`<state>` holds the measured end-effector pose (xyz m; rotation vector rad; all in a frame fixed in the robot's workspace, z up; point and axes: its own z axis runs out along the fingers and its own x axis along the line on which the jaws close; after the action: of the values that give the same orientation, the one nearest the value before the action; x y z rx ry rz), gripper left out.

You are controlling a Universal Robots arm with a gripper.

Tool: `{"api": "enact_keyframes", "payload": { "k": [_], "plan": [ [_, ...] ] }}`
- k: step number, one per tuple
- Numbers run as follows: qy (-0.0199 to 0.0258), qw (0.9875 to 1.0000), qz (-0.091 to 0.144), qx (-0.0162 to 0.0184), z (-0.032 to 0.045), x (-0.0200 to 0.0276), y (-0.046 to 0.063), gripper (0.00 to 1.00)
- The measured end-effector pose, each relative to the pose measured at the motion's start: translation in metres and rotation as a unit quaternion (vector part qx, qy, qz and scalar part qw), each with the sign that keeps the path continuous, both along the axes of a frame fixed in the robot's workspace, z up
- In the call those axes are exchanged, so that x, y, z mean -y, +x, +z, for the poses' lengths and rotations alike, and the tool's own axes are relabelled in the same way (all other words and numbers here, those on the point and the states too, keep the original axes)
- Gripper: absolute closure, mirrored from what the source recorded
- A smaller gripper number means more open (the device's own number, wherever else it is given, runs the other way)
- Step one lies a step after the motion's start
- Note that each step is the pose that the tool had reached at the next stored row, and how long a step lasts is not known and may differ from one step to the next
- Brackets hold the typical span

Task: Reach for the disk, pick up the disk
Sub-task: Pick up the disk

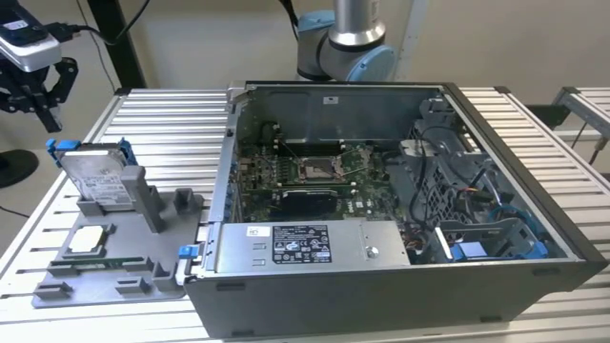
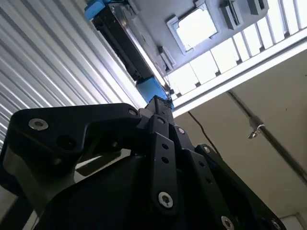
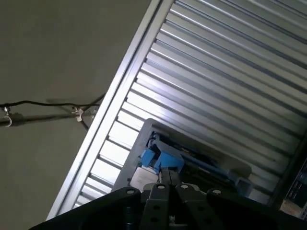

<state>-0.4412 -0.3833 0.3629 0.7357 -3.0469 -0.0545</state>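
Silver in its blue frame, the disk stands on edge in the grey holder just beneath my jaws, pressed together and empty: reach nearly done, no grasp yet.

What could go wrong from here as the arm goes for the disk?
1. The gripper hangs over the disk with its jaws shut; coming down like that, it would likely strike the disk's edge, not grasp it.
2. The disk leans in a grey holder; an off-centre pull might jam it or drag the holder along.
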Motion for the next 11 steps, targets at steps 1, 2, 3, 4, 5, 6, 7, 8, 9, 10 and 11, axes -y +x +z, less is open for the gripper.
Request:
{"api": "enact_keyframes", "payload": {
  "k": [1,2,3,4,5,6,7,8,9,10,11],
  "plan": [
    [0.0,1.0,0.009,0.0,0.0,0.0,0.0,1.0],
    [0.0,0.9998,0.018,0.0001,0.0,0.0,0.0,1.0],
    [0.0,0.9996,0.027,0.0001,0.0,0.0,0.0,1.0],
    [0.0,0.9993,0.036,0.0001,0.0,0.0,0.0,1.0],
    [0.0,0.999,0.045,0.0002,0.0,0.0,0.0,1.0],
    [0.0,0.9985,0.055,0.0002,0.0,0.0,0.0,1.0],
    [-0.0001,0.998,0.064,0.0002,0.0,0.0,0.0,1.0],
    [0.0,0.9974,0.073,0.0002,0.0,0.0,0.0,1.0],
    [0.0,0.9967,0.081,0.0002,0.0,0.0,0.0,1.0],
    [-0.0001,0.9959,0.091,0.0002,0.0,0.0,0.0,1.0],
    [0.0,0.995,0.1,0.0002,0.0,0.0,0.0,1.0]
  ]
}}
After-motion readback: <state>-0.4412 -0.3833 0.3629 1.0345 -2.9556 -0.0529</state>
